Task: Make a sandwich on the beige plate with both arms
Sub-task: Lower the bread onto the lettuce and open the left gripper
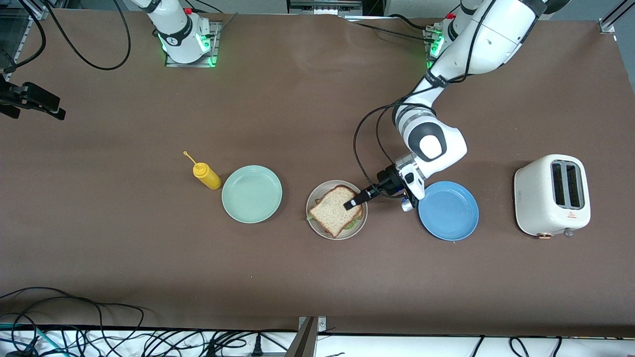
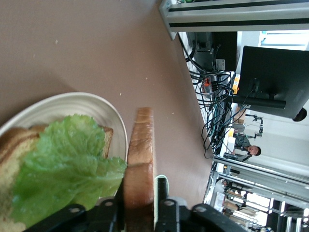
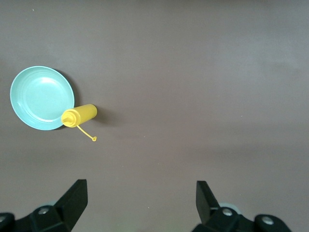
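Observation:
The beige plate [image 1: 317,191] sits mid-table between the mint-green and blue plates. On it lie a bottom bread slice [image 2: 13,145] and a green lettuce leaf [image 2: 67,166]. My left gripper [image 1: 350,204] is over the plate's edge toward the left arm's end and is shut on the top bread slice [image 1: 335,211], which covers the lettuce. In the left wrist view the gripper [image 2: 139,213] clamps that slice [image 2: 140,154] edge-on, just above the leaf. My right gripper [image 3: 140,191] is open and empty, high over bare table.
A mint-green plate [image 1: 251,194] and a yellow mustard bottle [image 1: 206,176] lie toward the right arm's end; both also show in the right wrist view. A blue plate [image 1: 448,210] and a white toaster [image 1: 552,194] lie toward the left arm's end.

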